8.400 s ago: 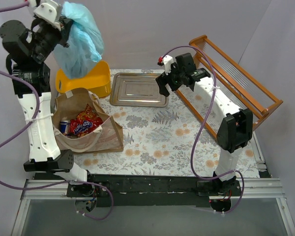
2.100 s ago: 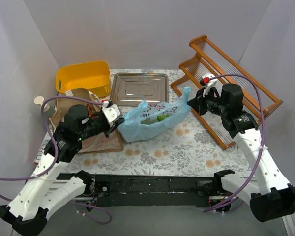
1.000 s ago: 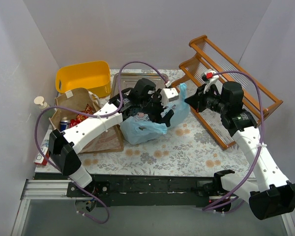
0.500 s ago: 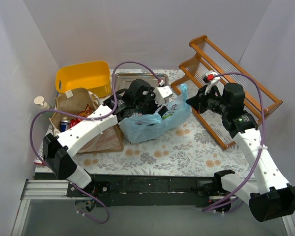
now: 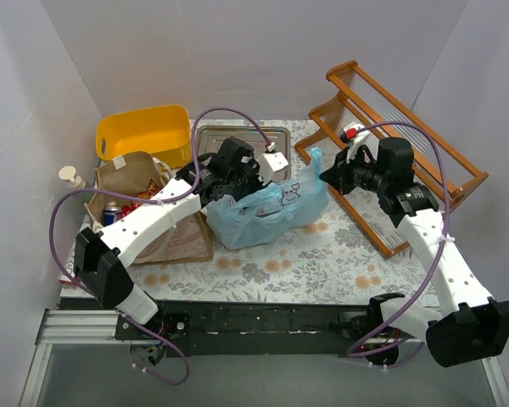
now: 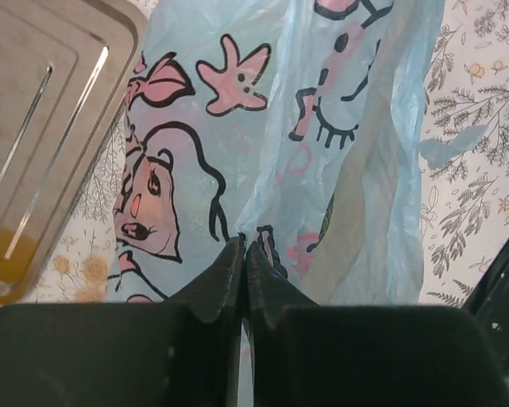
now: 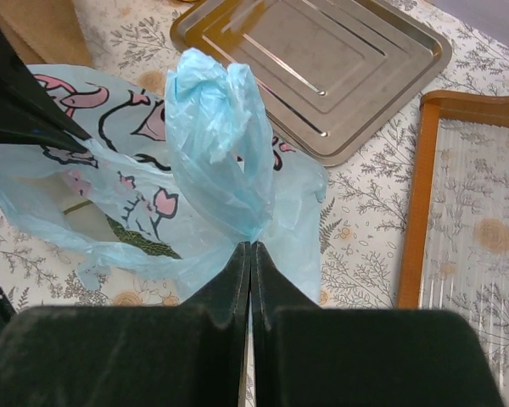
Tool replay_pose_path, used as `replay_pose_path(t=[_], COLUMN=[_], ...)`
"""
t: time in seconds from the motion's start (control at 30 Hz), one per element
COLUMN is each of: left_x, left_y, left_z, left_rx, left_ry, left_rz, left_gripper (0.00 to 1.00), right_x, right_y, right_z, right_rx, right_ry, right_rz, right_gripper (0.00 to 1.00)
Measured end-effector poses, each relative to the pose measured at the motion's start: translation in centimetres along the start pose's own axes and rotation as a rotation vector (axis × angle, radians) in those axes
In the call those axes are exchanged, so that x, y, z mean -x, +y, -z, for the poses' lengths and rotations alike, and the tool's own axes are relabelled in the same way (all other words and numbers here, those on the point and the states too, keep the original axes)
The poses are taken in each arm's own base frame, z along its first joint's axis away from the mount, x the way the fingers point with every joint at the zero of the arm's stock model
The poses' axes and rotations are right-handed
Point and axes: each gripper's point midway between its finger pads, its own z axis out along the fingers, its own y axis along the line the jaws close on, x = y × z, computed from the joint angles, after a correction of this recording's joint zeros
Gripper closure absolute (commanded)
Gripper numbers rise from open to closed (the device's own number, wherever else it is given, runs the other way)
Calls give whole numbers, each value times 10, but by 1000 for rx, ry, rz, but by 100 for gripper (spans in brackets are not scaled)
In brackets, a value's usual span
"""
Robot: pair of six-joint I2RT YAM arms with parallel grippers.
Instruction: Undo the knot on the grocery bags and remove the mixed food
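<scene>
The light blue plastic bag [image 5: 276,208] with cartoon print lies mid-table, stretched between both grippers. My left gripper [image 5: 259,180] is shut on a fold of its printed film [image 6: 263,153], fingertips [image 6: 234,254] pinching the upper side. My right gripper [image 5: 325,174] is shut on the bag's bunched top [image 7: 216,127] at its right end. Something dark green [image 7: 140,237] shows through the film. The brown paper bag [image 5: 182,242] stands open at the left, partly behind my left arm, with a can [image 5: 110,214] and a red packet [image 5: 129,206] inside.
A yellow tub [image 5: 144,136] sits at the back left and a metal tray [image 7: 314,51] behind the blue bag. A wooden rack [image 5: 407,110] leans along the right side. A pump bottle [image 5: 68,176] stands at the left edge.
My left gripper, open over the blue bag a second ago, has shut on its film and drawn back left. The bag's opening is now narrower. The right gripper kept its hold.
</scene>
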Motion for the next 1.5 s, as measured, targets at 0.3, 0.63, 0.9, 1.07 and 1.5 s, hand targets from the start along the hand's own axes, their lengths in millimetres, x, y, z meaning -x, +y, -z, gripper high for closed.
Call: replay_pose_path(t=[0.3,0.63,0.9,1.07,1.5], left_x=[60,116,80,93,107], left_y=[37,63,57,62,69], left_z=[4,43,16,25,36], left_rx=[100,232,206,234,271], left_ry=[-113,-357,-272,-302,-350], left_rz=[-98,-78,-28,-20,14], left_gripper=[100,100,100,100,100], right_x=[25,141,70,-3,-144], right_y=[-5,81,179,164,170], right_z=[16,61,11,-23,-85], right_rx=[-53,61,440,395,379], right_ry=[-43,-325,-203,-19,141], right_rz=[72,634,722,685,830], right_gripper=[50,59,86,90,89])
